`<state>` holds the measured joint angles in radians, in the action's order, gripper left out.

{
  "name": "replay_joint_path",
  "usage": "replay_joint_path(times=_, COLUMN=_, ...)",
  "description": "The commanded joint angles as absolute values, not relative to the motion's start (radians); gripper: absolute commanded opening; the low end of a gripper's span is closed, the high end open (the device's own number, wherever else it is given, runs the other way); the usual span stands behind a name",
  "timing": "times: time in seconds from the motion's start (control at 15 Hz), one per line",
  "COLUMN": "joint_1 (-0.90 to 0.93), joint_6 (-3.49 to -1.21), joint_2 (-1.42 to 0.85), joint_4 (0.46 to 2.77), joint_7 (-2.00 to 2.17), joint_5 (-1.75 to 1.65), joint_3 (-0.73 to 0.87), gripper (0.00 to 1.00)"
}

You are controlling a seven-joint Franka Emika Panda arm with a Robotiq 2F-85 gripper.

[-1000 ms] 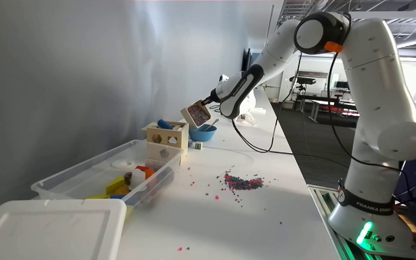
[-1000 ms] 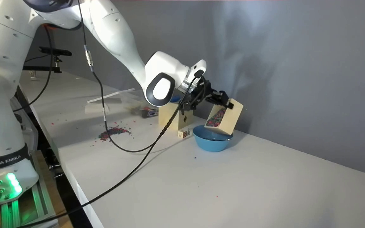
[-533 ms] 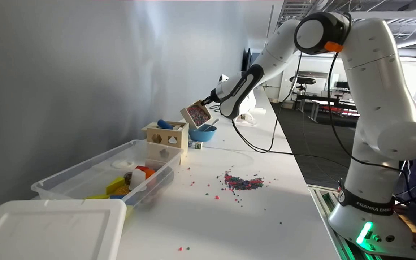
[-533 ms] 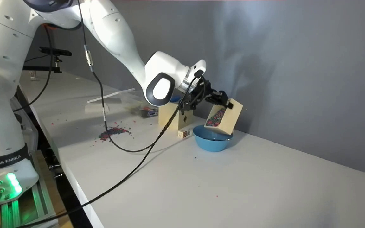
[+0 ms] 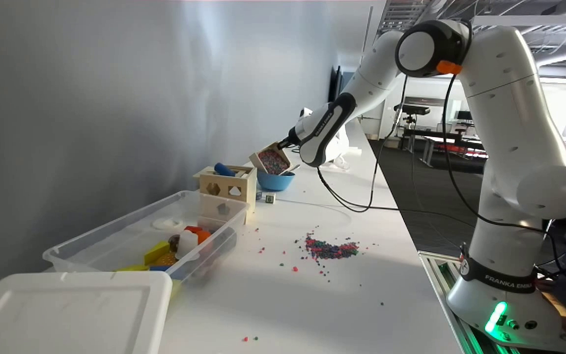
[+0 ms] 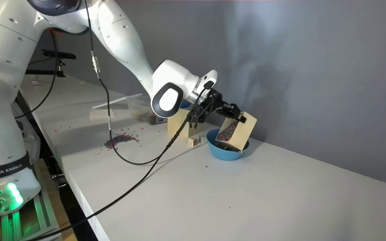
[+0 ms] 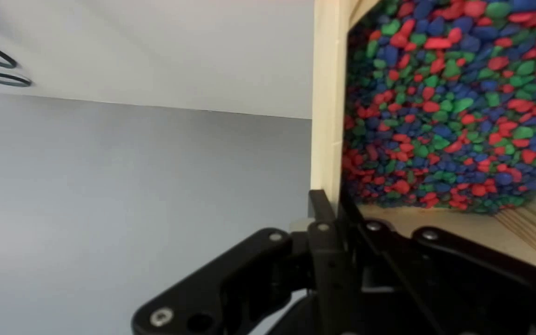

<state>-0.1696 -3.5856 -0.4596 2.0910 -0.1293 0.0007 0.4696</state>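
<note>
Gripper (image 7: 334, 202) clamping tilted box (image 6: 245, 134), mouth (image 7: 328, 111) toward arm (image 6: 126, 40)

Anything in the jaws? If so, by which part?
Yes: the wooden box of red, green and blue bits, gripped by one side wall, near a corner, one of the jaws inside, one outside.

Clearances around my claw (image 7: 334, 204): the tilted wooden box (image 6: 245, 134) in my grip widens my outline, and the blue bowl (image 6: 223, 155) at its lower end bars descent. The grey wall (image 6: 327, 93) closes the back edge of the surface (image 6: 297, 187), along which the shape sorter (image 5: 229, 191) and clear bin (image 5: 121, 231) block one flank; a letter block (image 5: 270, 198) narrows the gap between sorter and bowl. My cable (image 6: 173, 140) sags across toward the front edge; a low pebble heap (image 5: 329, 250) lies between that edge and the bin. Past the bowl, away from the sorter, I have a broad lane
</note>
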Motion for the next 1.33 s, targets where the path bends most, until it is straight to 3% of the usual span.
replay_joint_path(times=0.0, joint_1=-0.065, joint_6=-3.644, joint_2=-0.443, joint_4=2.115, joint_7=-0.162, joint_5=0.152, joint_3=0.58, gripper=0.02)
replay_joint_path(times=0.73, joint_1=0.277, joint_6=-3.765, joint_2=-0.529, joint_4=2.099, joint_7=-0.295, joint_5=0.532, joint_3=0.844, gripper=0.02)
replay_joint_path(times=1.27, joint_1=0.355, joint_6=-3.811, joint_2=-0.647, joint_4=2.069, joint_7=-0.342, joint_5=0.674, joint_3=0.901, gripper=0.02)
